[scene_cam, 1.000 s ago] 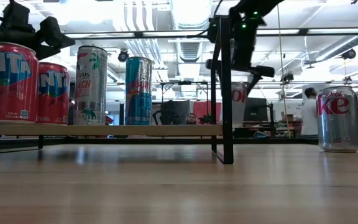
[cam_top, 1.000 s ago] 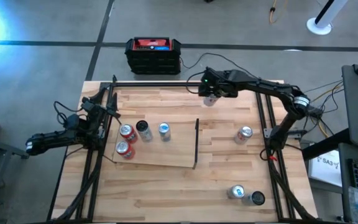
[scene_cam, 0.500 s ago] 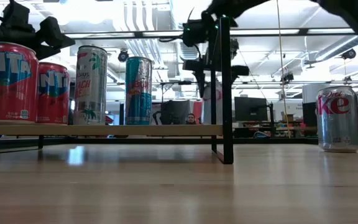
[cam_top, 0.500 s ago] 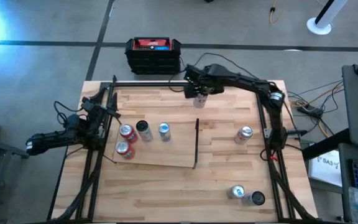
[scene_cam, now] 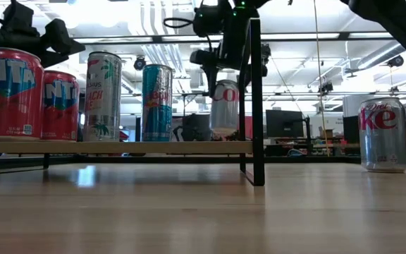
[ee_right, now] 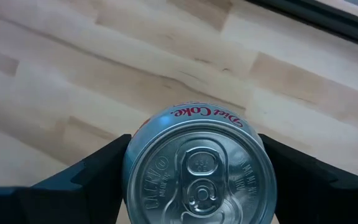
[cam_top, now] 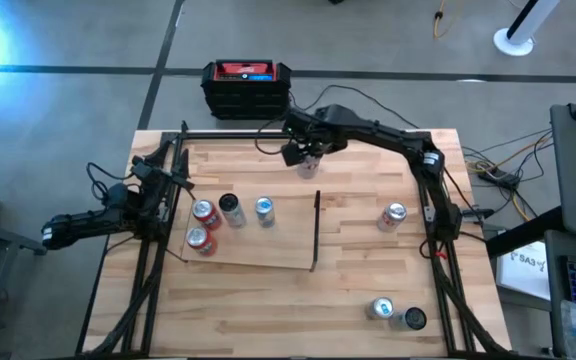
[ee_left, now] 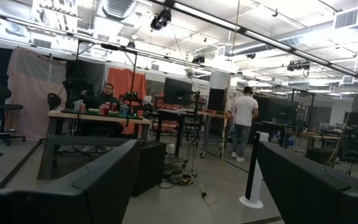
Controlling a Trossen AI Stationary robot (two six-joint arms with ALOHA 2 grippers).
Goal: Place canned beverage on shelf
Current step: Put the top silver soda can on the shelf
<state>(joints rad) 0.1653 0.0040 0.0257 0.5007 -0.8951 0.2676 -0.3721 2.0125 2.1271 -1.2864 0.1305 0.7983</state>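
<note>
A silver Diet Coke can [ee_right: 201,171] hangs over the far part of the table, with my right gripper [cam_top: 304,156] shut on it; in the low view the can [scene_cam: 225,106] shows just left of the shelf's black upright bar [scene_cam: 258,99]. The shelf [cam_top: 258,250], a pale board, lies left of centre. Several cans stand on their bases on it: two red [cam_top: 202,226], one dark-topped [cam_top: 231,208], one blue [cam_top: 265,209]. My left arm [cam_top: 118,210] waits folded at the table's left edge, its gripper [ee_left: 194,180] open on the room. My right gripper pinches the can's two opposite side walls [ee_right: 131,163], just below the rim, between its two fingers [ee_right: 82,180]. The fingers come from above, slanting down. The can stays about upright, its pull-tab top up, lifted clear of the table beyond the shelf's far edge.
Another Diet Coke can [cam_top: 394,214] stands on the table right of the shelf, and two more cans [cam_top: 396,313] stand near the front right corner. A black box with a red top [cam_top: 247,88] sits on the floor beyond the far edge.
My right gripper has carried the can along the far edge toward the table's left, rising a little and rolling about its own line. In the low view the can has passed from right of the shelf's upright bar to left of it.
</note>
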